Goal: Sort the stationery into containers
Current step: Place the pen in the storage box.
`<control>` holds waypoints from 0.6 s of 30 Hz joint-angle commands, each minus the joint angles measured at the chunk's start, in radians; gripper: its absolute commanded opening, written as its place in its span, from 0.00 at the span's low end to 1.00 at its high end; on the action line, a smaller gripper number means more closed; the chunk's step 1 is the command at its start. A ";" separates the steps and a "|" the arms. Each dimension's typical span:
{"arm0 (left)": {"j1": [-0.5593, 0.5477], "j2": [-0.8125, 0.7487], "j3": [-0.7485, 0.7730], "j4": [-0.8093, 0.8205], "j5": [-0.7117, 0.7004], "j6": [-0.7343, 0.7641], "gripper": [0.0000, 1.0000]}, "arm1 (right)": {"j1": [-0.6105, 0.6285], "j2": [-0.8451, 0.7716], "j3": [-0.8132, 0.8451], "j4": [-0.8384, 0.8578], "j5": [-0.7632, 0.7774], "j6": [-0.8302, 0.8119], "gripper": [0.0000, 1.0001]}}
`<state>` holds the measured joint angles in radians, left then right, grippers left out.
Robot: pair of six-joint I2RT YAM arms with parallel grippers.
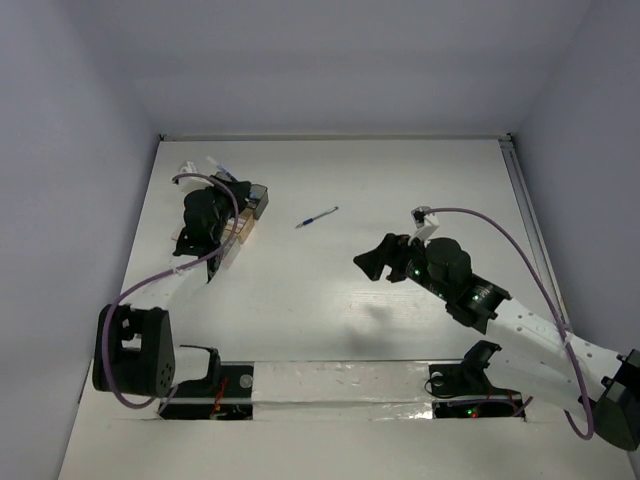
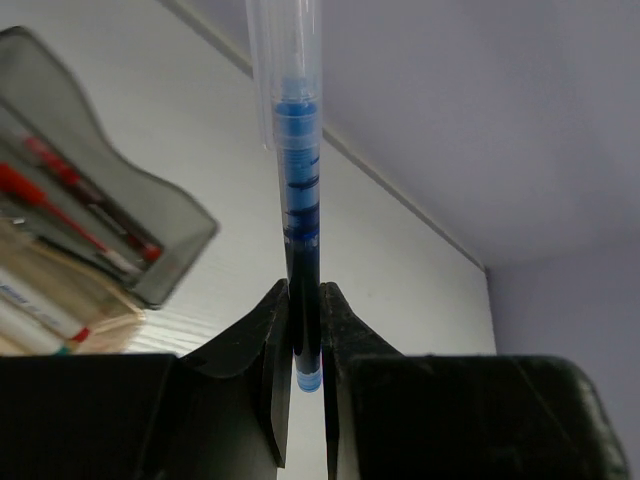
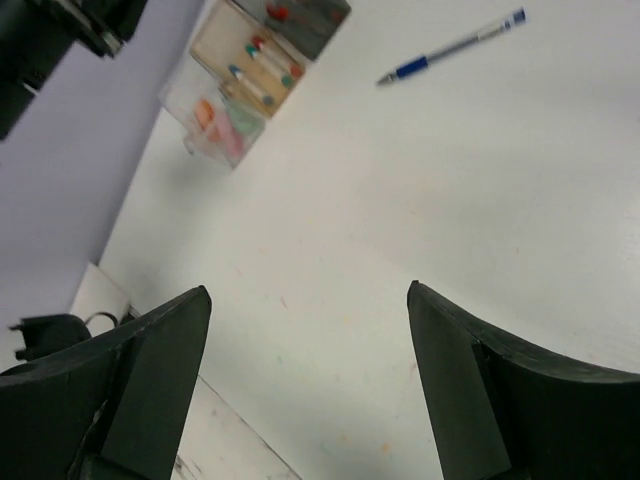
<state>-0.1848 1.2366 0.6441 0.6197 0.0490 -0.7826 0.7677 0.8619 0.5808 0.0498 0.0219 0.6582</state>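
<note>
Robot lab test cell

A bare white table [image 1: 330, 320] is boxed in by plain pale walls [image 1: 350, 60] on the left, far and right. The left arm [image 1: 165, 283] and right arm [image 1: 530, 325] are bolted at its near edge, with purple cables [image 1: 470, 210] looping from them.

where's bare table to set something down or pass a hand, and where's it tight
Widest bare stretch: the table between the loose pen and the near edge, left of the open right gripper. The far right corner behind that gripper is bare too. Crowded: far left, where the left gripper, shut on the held pen, hangs by the containers.
</note>
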 commanded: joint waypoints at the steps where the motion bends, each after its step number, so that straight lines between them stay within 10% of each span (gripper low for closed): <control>1: 0.068 0.066 0.034 0.043 -0.024 -0.084 0.00 | -0.010 0.009 -0.009 0.009 -0.065 -0.034 0.86; 18: 0.122 0.438 0.270 -0.063 -0.086 -0.153 0.00 | -0.010 0.057 -0.041 0.050 -0.189 -0.068 0.88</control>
<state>-0.0734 1.6432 0.8574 0.5625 -0.0189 -0.9207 0.7650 0.9405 0.5468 0.0547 -0.1432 0.6144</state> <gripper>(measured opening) 0.084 0.878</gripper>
